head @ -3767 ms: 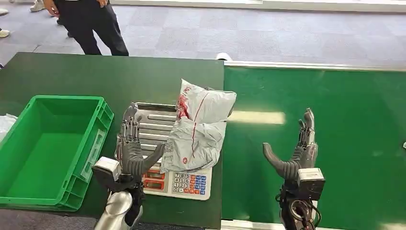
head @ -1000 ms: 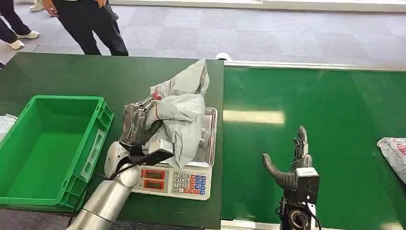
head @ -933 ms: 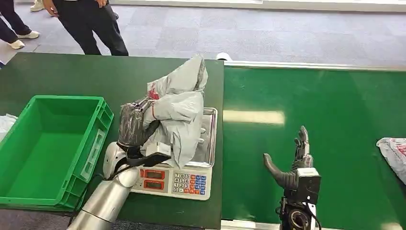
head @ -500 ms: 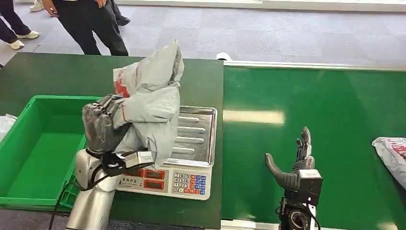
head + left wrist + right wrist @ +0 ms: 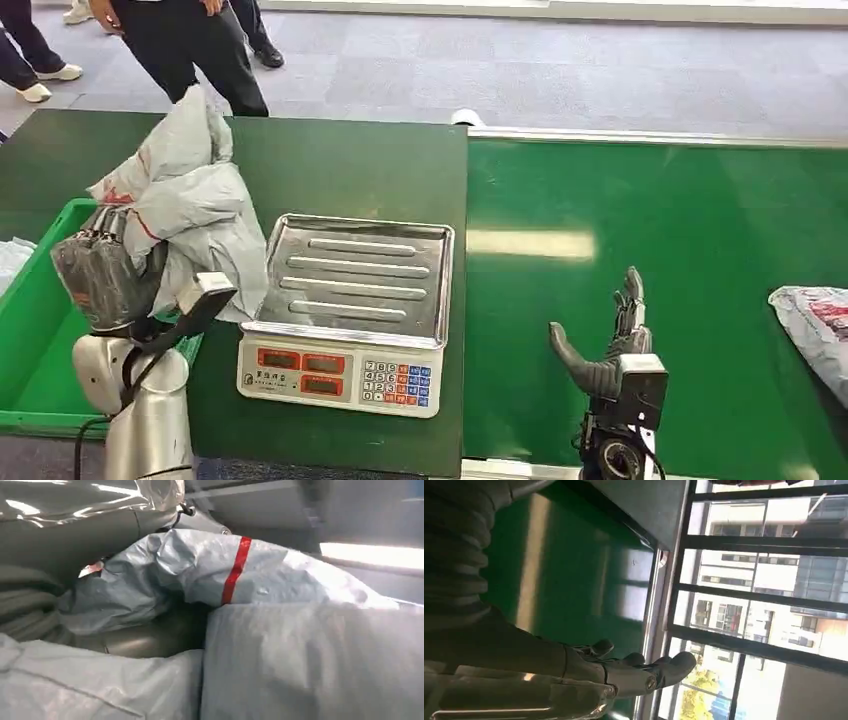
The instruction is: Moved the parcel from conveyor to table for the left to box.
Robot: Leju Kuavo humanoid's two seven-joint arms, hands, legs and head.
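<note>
My left hand [image 5: 100,275] grips a crumpled grey plastic parcel [image 5: 190,215] with red markings and holds it in the air over the right end of the green box [image 5: 30,330]. Up close, the parcel [image 5: 280,590] shows a red stripe and covers the hand's fingers. My right hand [image 5: 612,345] stands open and upright over the green conveyor belt [image 5: 660,220], thumb out to the left, holding nothing. The right wrist view has that hand [image 5: 589,672] with its fingers extended above the belt [image 5: 569,570].
A scale [image 5: 350,315] with a bare steel pan sits on the dark green table [image 5: 330,165] between box and conveyor. Another grey parcel [image 5: 815,330] lies at the belt's right edge. People's legs [image 5: 190,50] stand behind the table. A white bag [image 5: 10,260] lies left of the box.
My left hand has lifted the parcel off the scale pan and carried it left over the green box. The second parcel has come further in along the belt. My right hand has moved down a little.
</note>
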